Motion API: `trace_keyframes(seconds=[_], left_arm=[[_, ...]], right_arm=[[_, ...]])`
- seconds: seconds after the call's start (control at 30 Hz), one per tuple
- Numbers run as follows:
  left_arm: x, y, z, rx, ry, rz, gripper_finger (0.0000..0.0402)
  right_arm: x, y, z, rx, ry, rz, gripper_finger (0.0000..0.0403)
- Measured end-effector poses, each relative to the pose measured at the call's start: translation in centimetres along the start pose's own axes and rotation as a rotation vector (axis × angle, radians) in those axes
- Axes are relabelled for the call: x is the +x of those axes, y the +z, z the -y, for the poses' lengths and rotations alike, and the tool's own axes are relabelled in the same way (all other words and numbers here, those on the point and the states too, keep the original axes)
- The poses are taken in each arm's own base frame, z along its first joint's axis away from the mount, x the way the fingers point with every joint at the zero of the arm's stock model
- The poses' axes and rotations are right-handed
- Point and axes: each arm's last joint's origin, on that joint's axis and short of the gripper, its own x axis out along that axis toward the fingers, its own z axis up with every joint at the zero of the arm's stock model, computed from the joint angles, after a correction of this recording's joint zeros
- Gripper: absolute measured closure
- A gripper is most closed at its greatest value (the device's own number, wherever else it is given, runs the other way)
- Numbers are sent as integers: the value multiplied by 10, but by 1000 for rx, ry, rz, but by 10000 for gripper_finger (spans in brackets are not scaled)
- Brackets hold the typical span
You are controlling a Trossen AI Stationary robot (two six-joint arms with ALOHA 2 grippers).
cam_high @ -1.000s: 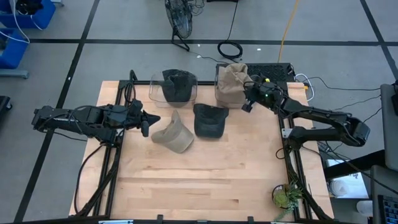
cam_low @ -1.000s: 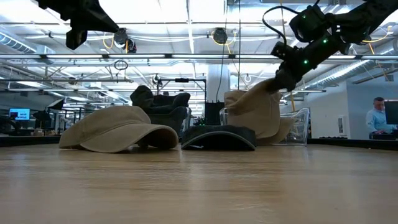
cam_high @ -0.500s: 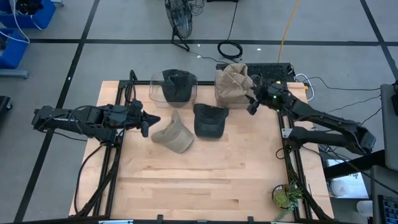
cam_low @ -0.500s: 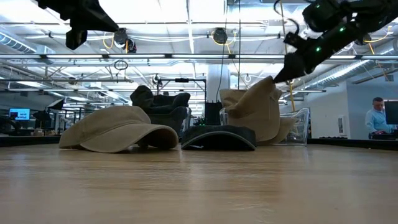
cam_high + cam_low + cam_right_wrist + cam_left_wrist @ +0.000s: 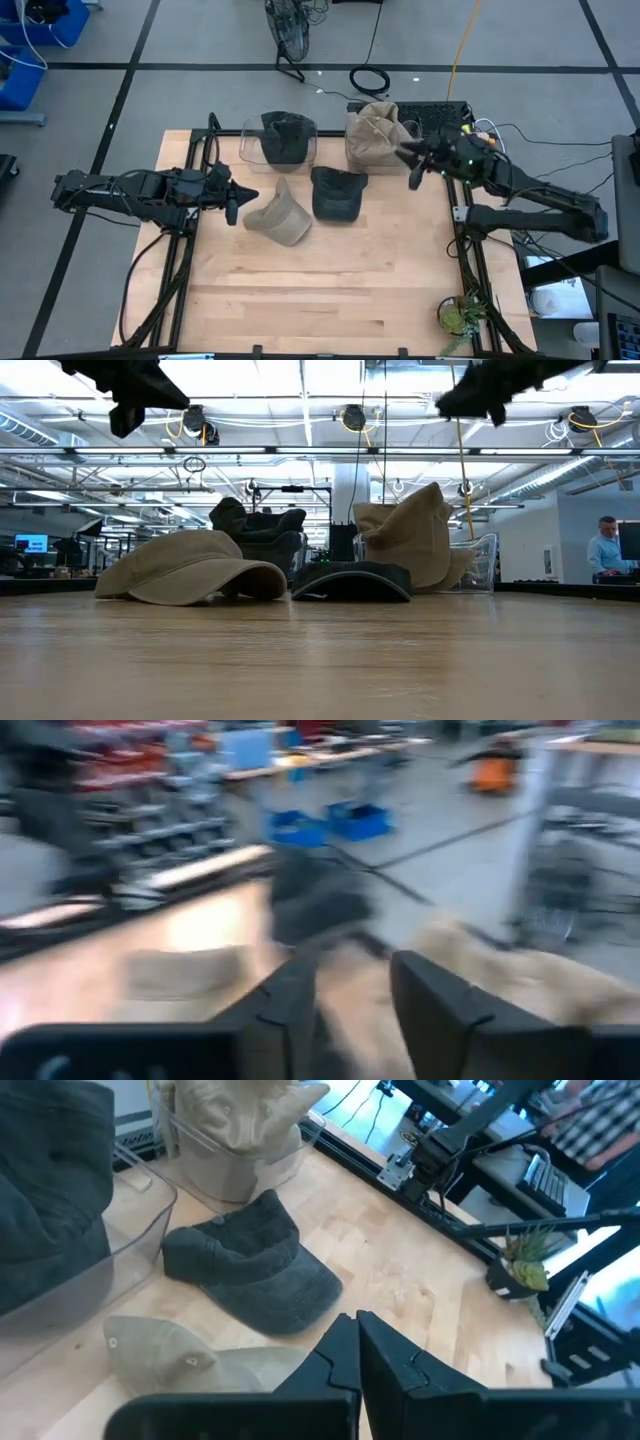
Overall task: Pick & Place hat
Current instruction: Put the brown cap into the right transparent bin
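A tan hat (image 5: 372, 133) sits crumpled in the clear bin at the table's far right, its peak standing up (image 5: 415, 540). My right gripper (image 5: 412, 165) hovers open just right of that bin, raised well above the hat (image 5: 480, 390). A dark hat (image 5: 288, 136) fills the clear bin to its left. A dark cap (image 5: 337, 194) and a tan cap (image 5: 280, 217) lie brim-down on the table in front of the bins. My left gripper (image 5: 238, 196) waits shut, left of the tan cap, held high (image 5: 125, 410).
The two clear bins (image 5: 250, 140) stand side by side at the far edge. A small potted plant (image 5: 458, 315) sits at the near right corner. The near half of the table (image 5: 320, 290) is bare wood. A person (image 5: 605, 550) sits far behind the table.
My right gripper has let go of the tan hat's peak, risen and drawn back toward the table's right edge. The tan hat stays in its bin with the peak left standing. My left arm has kept still.
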Motion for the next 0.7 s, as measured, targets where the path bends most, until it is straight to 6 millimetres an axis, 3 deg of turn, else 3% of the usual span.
trace_keyframes(seconds=[0.23, 0.4, 0.53, 0.7], left_arm=[[0, -1, 1, 105, -33, -20, 399], [-1, 2, 3, 171, -52, -20, 399], [-4, 7, 4, 212, -40, 9, 398], [-6, 16, 5, 216, 12, 89, 399]], right_arm=[[34, -25, -70, 24, 206, -201, 392], [56, -38, -121, 63, 322, -249, 392], [67, -46, -143, 92, 302, -358, 400], [73, -67, -156, 155, 199, -572, 402]])
